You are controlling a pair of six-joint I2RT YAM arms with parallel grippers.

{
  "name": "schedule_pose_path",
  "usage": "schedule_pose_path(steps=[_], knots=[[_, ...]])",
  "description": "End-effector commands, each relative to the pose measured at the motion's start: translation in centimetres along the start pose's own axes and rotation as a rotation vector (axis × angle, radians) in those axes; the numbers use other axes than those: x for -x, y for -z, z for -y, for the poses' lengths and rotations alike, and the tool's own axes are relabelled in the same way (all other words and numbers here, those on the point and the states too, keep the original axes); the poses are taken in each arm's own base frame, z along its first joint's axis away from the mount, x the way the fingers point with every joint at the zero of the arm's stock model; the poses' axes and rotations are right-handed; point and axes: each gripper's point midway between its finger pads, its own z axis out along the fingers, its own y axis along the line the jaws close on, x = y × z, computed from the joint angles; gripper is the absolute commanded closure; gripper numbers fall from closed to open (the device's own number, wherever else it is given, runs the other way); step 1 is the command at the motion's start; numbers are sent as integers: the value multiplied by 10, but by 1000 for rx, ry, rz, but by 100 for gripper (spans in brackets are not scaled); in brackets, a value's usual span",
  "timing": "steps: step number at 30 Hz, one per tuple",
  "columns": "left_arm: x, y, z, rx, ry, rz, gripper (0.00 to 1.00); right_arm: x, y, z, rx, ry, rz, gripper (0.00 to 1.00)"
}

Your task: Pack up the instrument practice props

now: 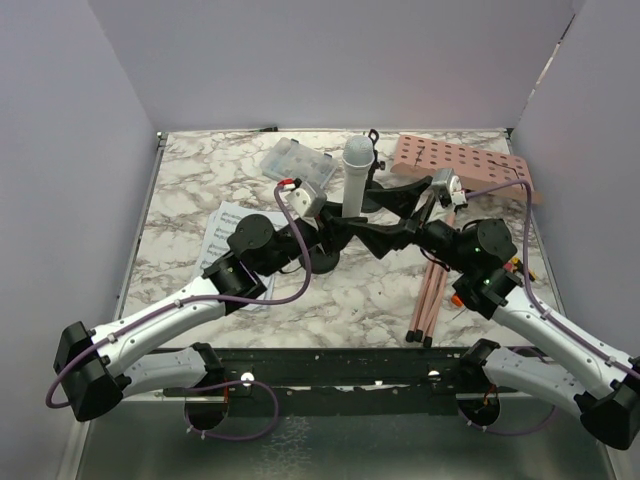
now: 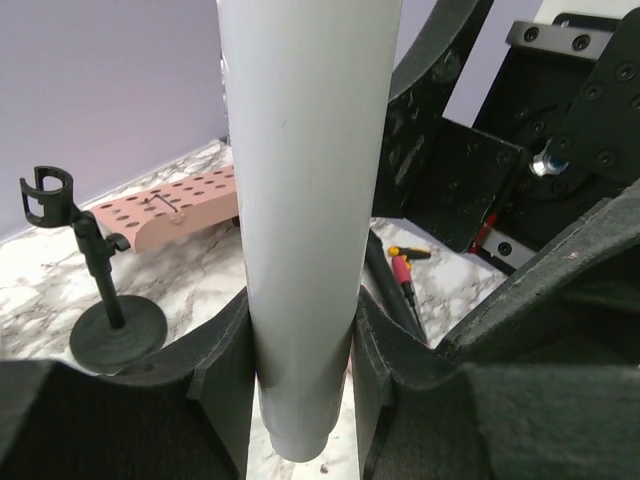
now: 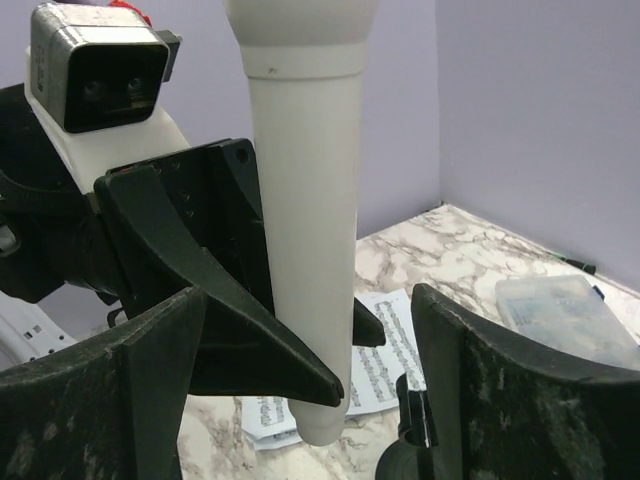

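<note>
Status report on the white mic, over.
Left gripper shut on white microphone, held upright. Right gripper open, fingers either side of it, not touching. Black mic holder stands apart.

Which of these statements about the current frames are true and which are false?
1. The left gripper has its jaws shut on the white microphone, which it holds roughly upright. True.
2. The right gripper has its jaws clamped on that microphone. False: they stand open on either side of it, with gaps showing.
3. The pink perforated board stands upright. False: it lies flat at the far right of the table.
4. A black mic holder stands on the table with its clip empty. True.
5. The sheet-music pages are stacked on the pink board. False: they lie on the table beside the left arm.
</note>
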Motion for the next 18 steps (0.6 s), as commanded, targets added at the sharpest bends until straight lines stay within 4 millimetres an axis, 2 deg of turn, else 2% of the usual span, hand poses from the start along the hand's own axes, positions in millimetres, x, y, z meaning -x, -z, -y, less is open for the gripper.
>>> schedule_pose_path(steps=[1,5,9,12,15,18], knots=[[-2,-4,28,-99,67,28,100,20,-9,0,1,-11,101,17],[-9,-4,31,-104,74,16,100,23,-13,1,1,-17,120,25],[-17,-3,30,-91,89,2,100,27,-14,2,-3,-13,135,25],[-23,-1,22,-42,106,-3,100,30,-14,4,-12,-1,142,25],[-24,1,12,19,129,7,100,29,-12,6,-27,11,128,25],[-25,1,12,18,127,5,100,29,-10,5,-26,21,116,25]])
